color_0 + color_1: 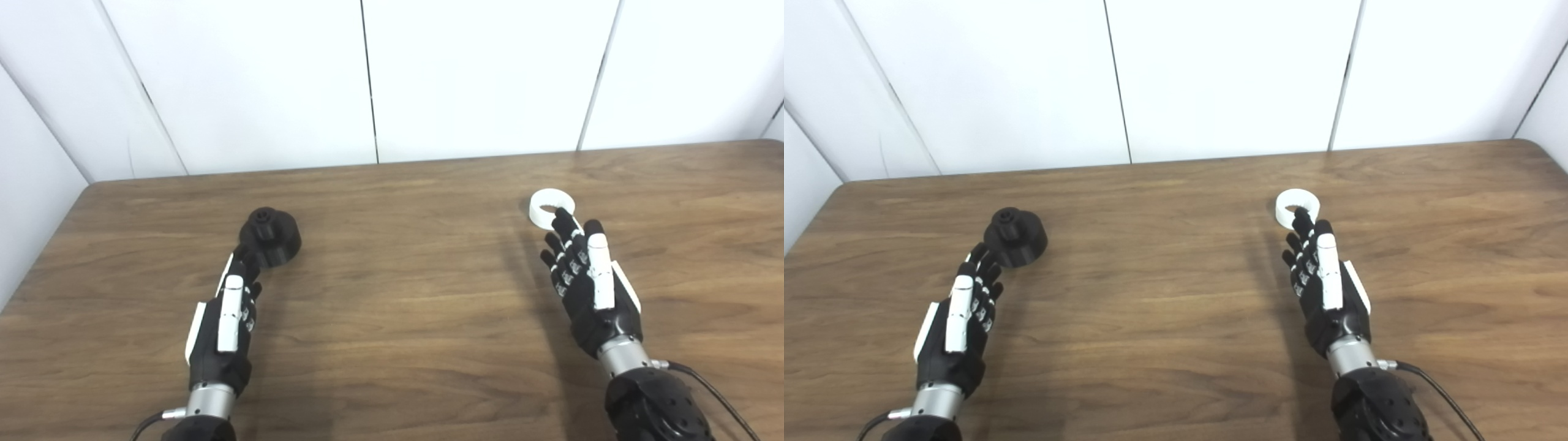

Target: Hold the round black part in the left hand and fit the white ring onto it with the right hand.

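Note:
The round black part stands on the wooden table at the left, with a small hub on top. My left hand is open just in front of it, its fingertips reaching the part's near side; it holds nothing. The white ring lies flat on the table at the right. My right hand is open just in front of the ring, with one fingertip over its near rim. The same layout shows in the right eye view: black part, ring.
White wall panels stand behind the table's far edge. The table's left edge runs diagonally at the far left. A cable trails from my right wrist.

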Motion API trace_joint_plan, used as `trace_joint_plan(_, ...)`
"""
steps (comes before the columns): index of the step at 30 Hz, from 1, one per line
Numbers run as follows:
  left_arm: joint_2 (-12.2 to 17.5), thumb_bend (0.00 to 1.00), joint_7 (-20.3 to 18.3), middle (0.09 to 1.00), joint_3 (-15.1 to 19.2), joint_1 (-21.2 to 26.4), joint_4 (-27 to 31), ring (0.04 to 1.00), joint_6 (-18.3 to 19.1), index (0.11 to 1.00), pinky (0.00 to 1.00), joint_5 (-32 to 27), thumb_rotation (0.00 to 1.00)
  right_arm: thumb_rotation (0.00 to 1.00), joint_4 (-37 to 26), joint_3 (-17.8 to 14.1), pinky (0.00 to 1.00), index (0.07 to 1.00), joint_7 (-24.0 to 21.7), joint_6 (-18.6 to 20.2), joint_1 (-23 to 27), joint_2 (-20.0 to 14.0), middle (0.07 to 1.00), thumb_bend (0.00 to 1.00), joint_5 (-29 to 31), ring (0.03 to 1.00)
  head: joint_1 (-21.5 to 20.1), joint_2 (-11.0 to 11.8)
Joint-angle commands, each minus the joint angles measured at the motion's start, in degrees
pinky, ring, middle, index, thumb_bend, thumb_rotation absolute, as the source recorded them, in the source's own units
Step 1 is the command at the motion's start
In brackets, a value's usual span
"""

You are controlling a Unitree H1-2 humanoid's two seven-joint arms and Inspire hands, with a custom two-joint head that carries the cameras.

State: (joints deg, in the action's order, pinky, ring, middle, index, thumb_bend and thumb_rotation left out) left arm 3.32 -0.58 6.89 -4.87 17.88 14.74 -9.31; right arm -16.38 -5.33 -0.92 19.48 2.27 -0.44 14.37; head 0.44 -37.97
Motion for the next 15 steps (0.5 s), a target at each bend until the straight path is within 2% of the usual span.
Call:
trace_joint_plan(1, 0.8, 0.52, -0.4, 1.0, 0.1, 1.9, 2.1, 1.0, -0.6, 1.0, 1.0, -0.1, 0.92, 1.0, -2.0, 0.1, 1.0, 0.97, 0.0, -1.2, 2.1, 0.5, 1.0, 0.47, 0.3, 1.0, 0.1, 0.1)
trace_joint_plan(10, 1.2, 0.51, -0.8, 1.0, 0.2, 1.9, 2.1, 1.0, -0.6, 1.0, 1.0, -1.1, 0.89, 1.0, -1.7, 0.2, 1.0, 0.97, 0.1, -1.5, 2.0, 0.6, 1.0, 0.47, 0.0, 1.0, 0.6, 0.3)
trace_joint_plan(15, 3.4, 0.5, -1.0, 1.0, 0.1, 2.7, 1.8, 1.0, -0.4, 1.0, 1.0, 1.2, 0.85, 1.0, -1.4, 0.2, 1.0, 0.971, -0.1, -1.9, 2.0, 0.7, 1.0, 0.47, 0.3, 1.0, 1.1, 0.4)
